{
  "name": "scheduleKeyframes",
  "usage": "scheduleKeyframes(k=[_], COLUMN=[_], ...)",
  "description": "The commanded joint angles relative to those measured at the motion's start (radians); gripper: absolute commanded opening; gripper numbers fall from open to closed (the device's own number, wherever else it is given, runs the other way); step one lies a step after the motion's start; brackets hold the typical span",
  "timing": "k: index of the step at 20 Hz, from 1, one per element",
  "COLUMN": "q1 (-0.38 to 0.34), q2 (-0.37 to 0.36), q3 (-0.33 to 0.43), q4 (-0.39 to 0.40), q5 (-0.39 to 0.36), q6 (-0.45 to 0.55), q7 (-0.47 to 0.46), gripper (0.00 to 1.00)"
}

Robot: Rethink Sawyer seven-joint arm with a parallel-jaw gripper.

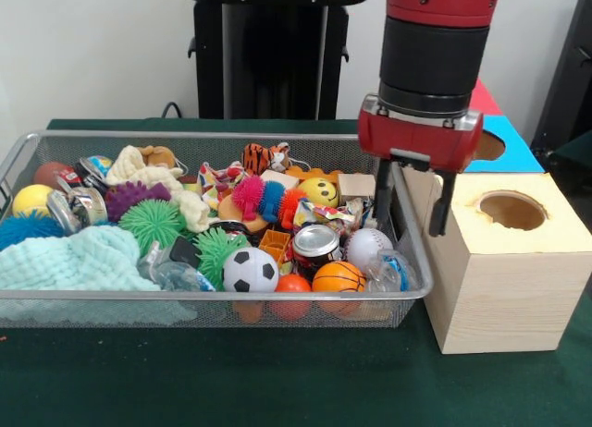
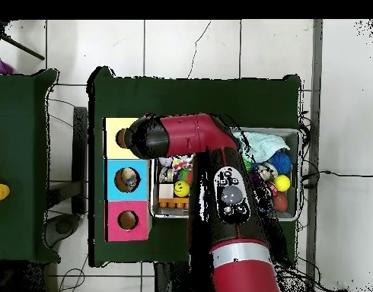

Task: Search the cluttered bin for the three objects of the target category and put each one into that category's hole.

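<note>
Green cloth covers the table (image 1: 277, 381), on which a wire-mesh bin (image 1: 185, 309) stands beside a row of boxes with round holes. Front view: the gripper (image 1: 413, 205) hangs between the bin's end wall and the wooden box (image 1: 504, 279), its two dark fingers (image 1: 441, 207) spread apart with nothing between them. The task does not name the target category, so the three objects cannot be singled out. Candidates in the bin include a soccer ball (image 1: 251, 271), a basketball (image 1: 339, 277), a baseball (image 1: 366, 247), a drink can (image 1: 315, 243), spiky rubber balls and cloths, all heaped together.

Overhead view: the arm (image 2: 220, 190) crosses the bin and ends above the yellow box (image 2: 117, 138). The blue box (image 2: 127, 179) and pink box (image 2: 127, 220) follow in line.

Risks, as judged:
- One finger sits very near the mesh wall, so a careless descent could snag the rim.
- Round items packed tightly may roll or slip from a pinch.
- Neighbours may be dragged out with the target.
</note>
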Motion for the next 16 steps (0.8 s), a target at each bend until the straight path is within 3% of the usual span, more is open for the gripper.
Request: scheduleKeyframes(k=[1, 16], q1=[-0.005, 0.047], q2=[0.057, 0.169], q3=[-0.044, -0.094], q4=[0.019, -0.052], q5=[-0.004, 0.015], q6=[0.051, -0.040], q7=[0.074, 0.140], gripper=[1.00, 1.00])
